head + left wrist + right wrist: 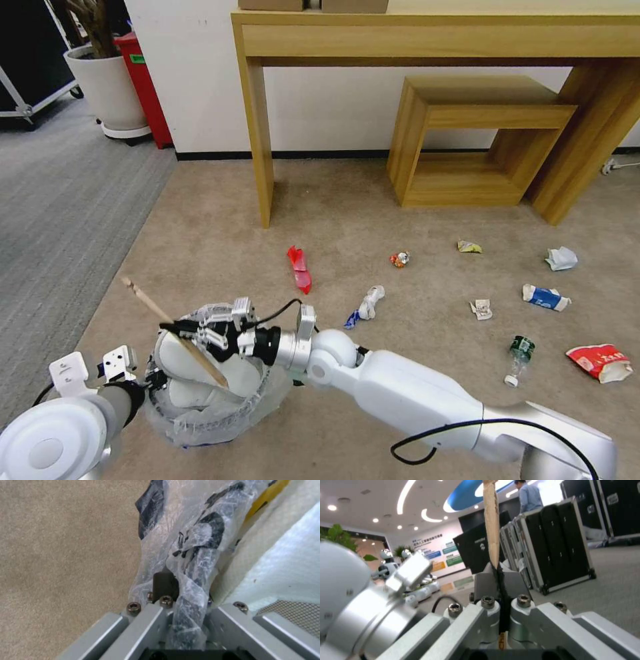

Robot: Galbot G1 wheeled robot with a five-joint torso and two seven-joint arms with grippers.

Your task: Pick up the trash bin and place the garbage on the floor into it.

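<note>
Head view: the right gripper [177, 328] clamps a pale wooden stick [175, 331] slanting over the bag-lined trash bin [207, 410], lower end among white slippers [193, 363]. Left wrist view: the left gripper [185, 620] pinches the bin's crinkled rim. Right wrist view: the stick stands straight out from the closed jaws.

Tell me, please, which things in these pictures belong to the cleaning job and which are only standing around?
Job: trash bin, held by left gripper; wooden stick in right gripper; red wrapper; bottle; carton.
Bystanders: wooden table, plant pot.
</note>
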